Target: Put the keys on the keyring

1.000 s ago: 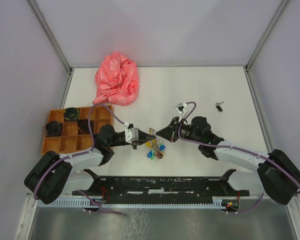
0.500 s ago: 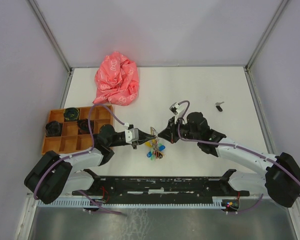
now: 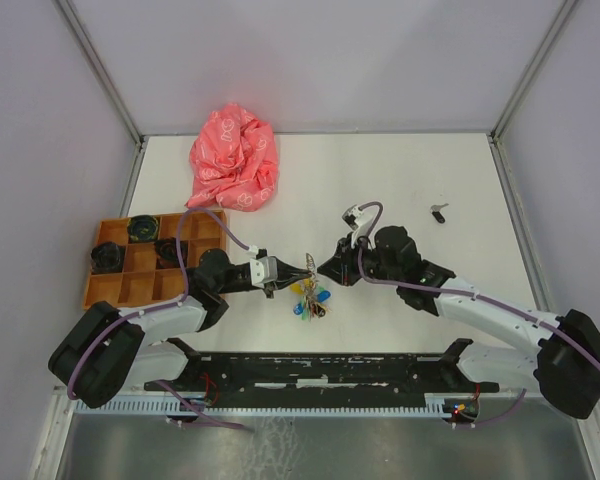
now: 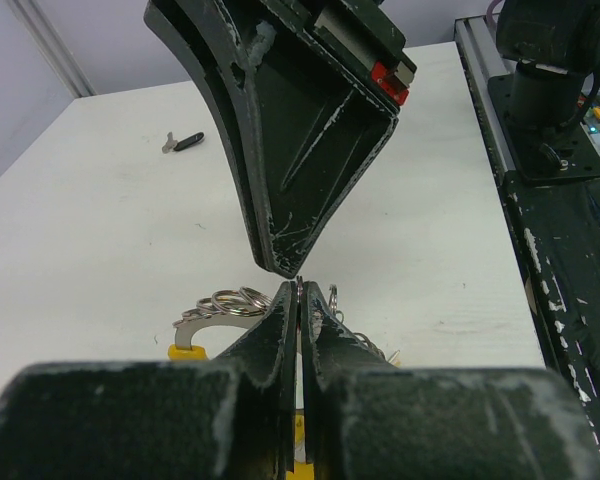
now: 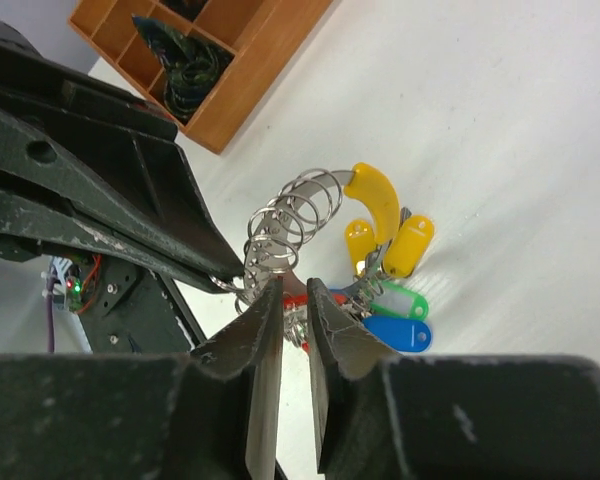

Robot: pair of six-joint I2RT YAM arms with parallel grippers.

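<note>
Closely, left hand [image 4: 298,290]: fingers pressed together, pinching a thin silver wire of the keyring [image 5: 290,225] at their very tips.
Right hand [image 5: 293,285]: tip to tip with the left hand; fingers stand a narrow slit apart, with nothing clearly gripped between them.
Red scrap: a bit of red shows behind the right fingertips among the rings, too hidden to name.
Keyring: a coil of several silver split rings, bunched between the two hands near the front middle of the desk [image 3: 400,170].
Plastic tags [image 5: 400,300]: yellow, green and blue, fixed to the rings and hanging in the air just beside the right fingertips.
Black-headed key [image 3: 439,212]: lies alone on the desk, well apart from the keyring, toward the far right.
Wooden tray [image 3: 120,290]: orange, in compartments, at the left edge; dark items sit in some.
Pink cloth [image 3: 235,160]: crumpled just beyond the tray.
</note>
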